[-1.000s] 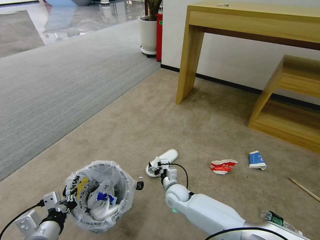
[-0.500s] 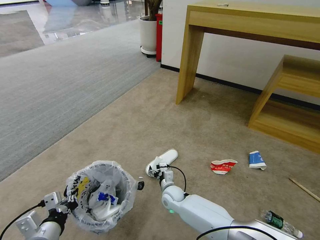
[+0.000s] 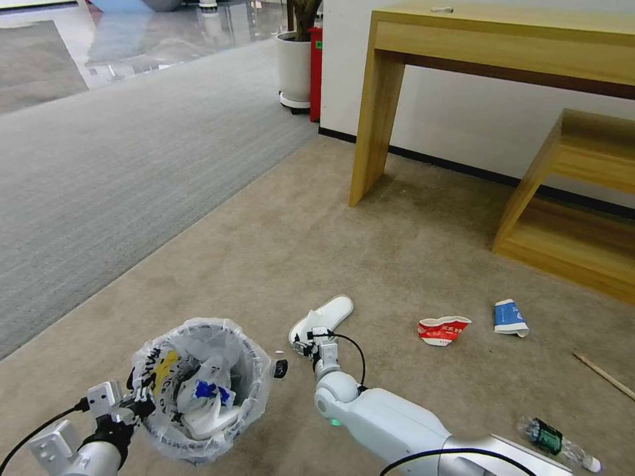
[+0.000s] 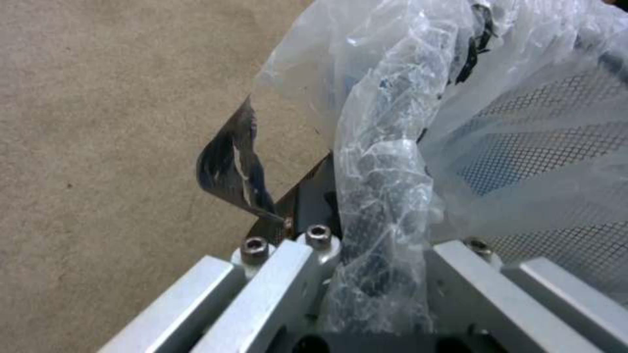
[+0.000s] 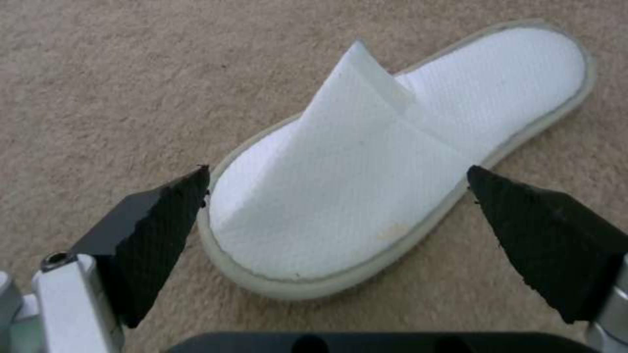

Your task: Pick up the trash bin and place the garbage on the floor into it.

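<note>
A: bin (image 3: 198, 390) status?
B: upright, clear bag puffed over rim, white + blue scraps inside, sits on beige floor (image 3: 410, 251).
A: litter?
B: white slipper (image 3: 324, 316) flat, just right of bin. Crushed red cup (image 3: 442, 329) & blue cup (image 3: 510, 317) further right, bottle w/ green label (image 3: 554, 441) lying down, stick (image 3: 605, 375) at edge.

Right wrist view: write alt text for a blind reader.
The right gripper is open, its black fingertips on either side of the toe end of a white slipper lying on the beige carpet.
</note>
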{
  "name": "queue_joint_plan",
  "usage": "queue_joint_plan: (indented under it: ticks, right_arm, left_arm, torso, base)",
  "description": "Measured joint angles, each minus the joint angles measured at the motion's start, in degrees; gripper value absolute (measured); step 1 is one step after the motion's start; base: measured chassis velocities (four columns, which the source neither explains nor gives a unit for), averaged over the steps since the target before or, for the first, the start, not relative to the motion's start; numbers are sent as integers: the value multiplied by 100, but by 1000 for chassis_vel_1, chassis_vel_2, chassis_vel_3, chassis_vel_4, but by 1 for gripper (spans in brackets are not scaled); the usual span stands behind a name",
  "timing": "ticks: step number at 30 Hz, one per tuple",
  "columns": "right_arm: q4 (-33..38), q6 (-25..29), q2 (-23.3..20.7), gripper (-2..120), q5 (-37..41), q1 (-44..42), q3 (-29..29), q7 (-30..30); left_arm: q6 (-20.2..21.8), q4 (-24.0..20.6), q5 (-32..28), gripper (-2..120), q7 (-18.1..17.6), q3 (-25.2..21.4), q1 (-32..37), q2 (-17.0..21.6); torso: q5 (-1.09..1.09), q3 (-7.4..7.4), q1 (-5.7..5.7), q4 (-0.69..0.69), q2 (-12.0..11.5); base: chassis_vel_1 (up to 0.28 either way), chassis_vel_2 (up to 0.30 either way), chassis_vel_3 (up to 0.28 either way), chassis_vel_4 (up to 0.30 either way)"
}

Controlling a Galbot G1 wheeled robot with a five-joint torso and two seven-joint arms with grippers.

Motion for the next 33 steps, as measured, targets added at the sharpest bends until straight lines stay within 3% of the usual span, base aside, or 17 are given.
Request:
queue_joint_plan:
  ticks: [19,33]
  right_arm:
    - [-700,61,316,100,-107,180,-22,33]
    - [-672,40,130,100,-245,172,87,181]
  left_arm:
    - [-107,61,-28,1,57,65,-23,37]
    - [-120,179,-1,1,58,168,-136,1]
  torso:
    - [0,0,0,0,0]
    - [0,0,0,0,0]
  base:
    - [0,0,0,0]
    - [0,0,0,0]
